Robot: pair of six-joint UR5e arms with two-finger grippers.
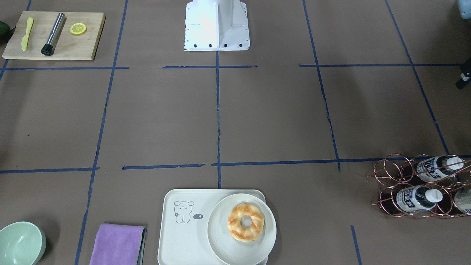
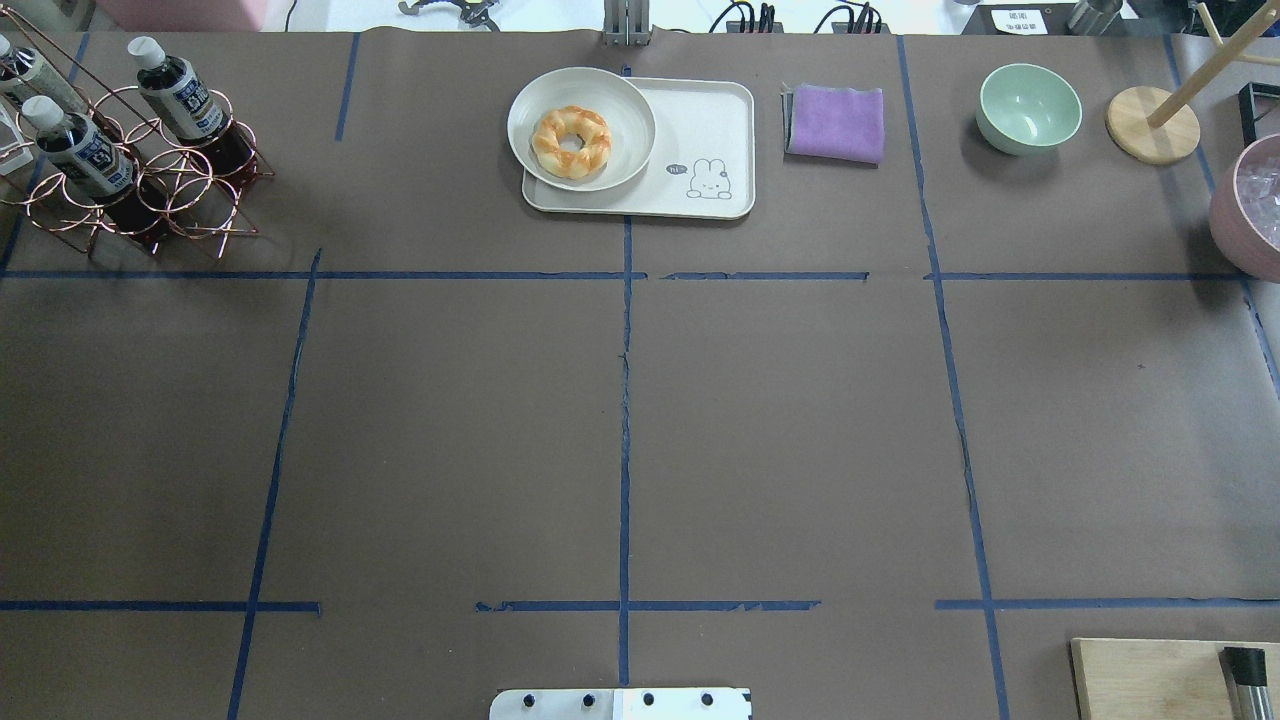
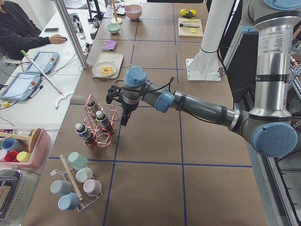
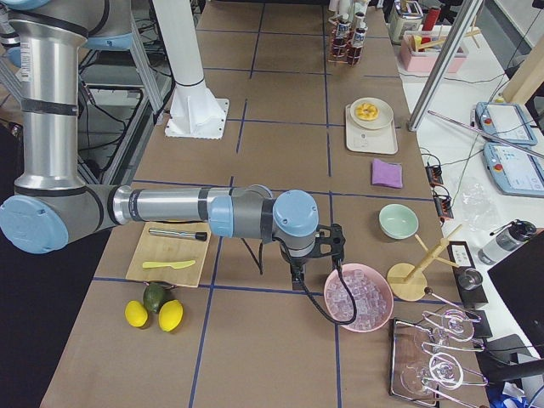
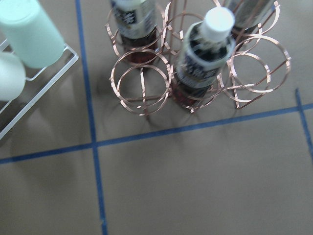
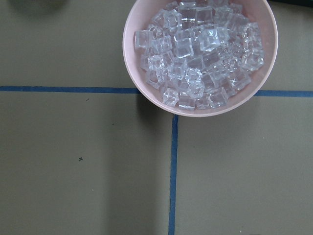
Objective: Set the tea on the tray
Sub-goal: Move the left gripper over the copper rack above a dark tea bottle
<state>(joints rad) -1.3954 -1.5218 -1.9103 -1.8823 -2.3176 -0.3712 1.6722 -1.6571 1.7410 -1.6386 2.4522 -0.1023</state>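
**Tea in the rack under the left gripper, tray well apart**

Closest under the left wrist camera, the tea (image 5: 203, 58) stands upright in one ring of a copper wire rack (image 5: 142, 83). Its white cap is toward the lens and its label is too blurred to read. Two more bottles (image 5: 134, 19) stand in rings just beyond it, both cut off by the top edge. Off to one side, pale mugs (image 5: 32, 32) on a white wire stand are also cropped by the frame. The fingers lie outside this view.

From the table's end, the left gripper (image 3: 125, 121) points down above the table. It is just beside the rack on the robot's side and does not touch it. It is small and dark there, but its jaws are spread.

Farther along the table from that hand, well apart from the rack, lies the tray (image 2: 700, 120). A round plate (image 2: 630, 105) overlaps one end of it and carries a doughnut (image 2: 571, 140). The other end is bare apart from a small line-drawn animal. Every bottle in sight is in the rack.

Farthest off, near the opposite end of the table, the right gripper (image 4: 297, 274) hangs just beside a pink bowl of ice (image 4: 357, 297). Its wrist camera shows only that bowl, clipped at the top, and taped paper. I cannot tell how its jaws stand.
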